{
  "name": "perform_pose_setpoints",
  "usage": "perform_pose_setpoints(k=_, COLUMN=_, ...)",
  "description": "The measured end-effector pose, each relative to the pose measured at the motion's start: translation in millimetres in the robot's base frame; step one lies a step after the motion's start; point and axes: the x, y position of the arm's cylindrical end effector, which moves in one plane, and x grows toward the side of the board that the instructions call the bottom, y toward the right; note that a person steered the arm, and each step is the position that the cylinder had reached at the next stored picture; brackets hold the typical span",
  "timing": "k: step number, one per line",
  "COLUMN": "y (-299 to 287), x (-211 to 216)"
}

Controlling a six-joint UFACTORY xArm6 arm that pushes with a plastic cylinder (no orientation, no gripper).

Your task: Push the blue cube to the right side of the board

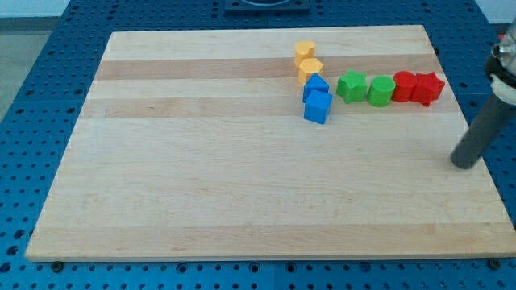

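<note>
At the board's (242,209) right edge, my tip (463,163) rests well apart from the blue cube (318,107); no gripper is fitted.

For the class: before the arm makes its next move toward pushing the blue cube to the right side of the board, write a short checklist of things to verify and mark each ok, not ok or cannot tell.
1. Blue cube found on the board, just below the other blue block: ok.
2. My tip visible at the view's right edge of the board: ok.
3. My tip on the cube's left side, ready to push rightward: not ok; it is far to the cube's right.
4. Path right of the cube free: cannot tell; the green blocks and red blocks lie slightly higher in the view.
5. Cube apart from the other blue block: cannot tell; they appear to touch.
</note>
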Motion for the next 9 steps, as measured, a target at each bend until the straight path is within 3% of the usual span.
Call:
perform_pose_setpoints(k=3, y=-5, x=-38)
perform_pose_setpoints(k=5, y=-34, x=-36)
perform_pose_setpoints(k=7, y=-184, x=24)
perform_pose_setpoints(k=9, y=-322, x=37)
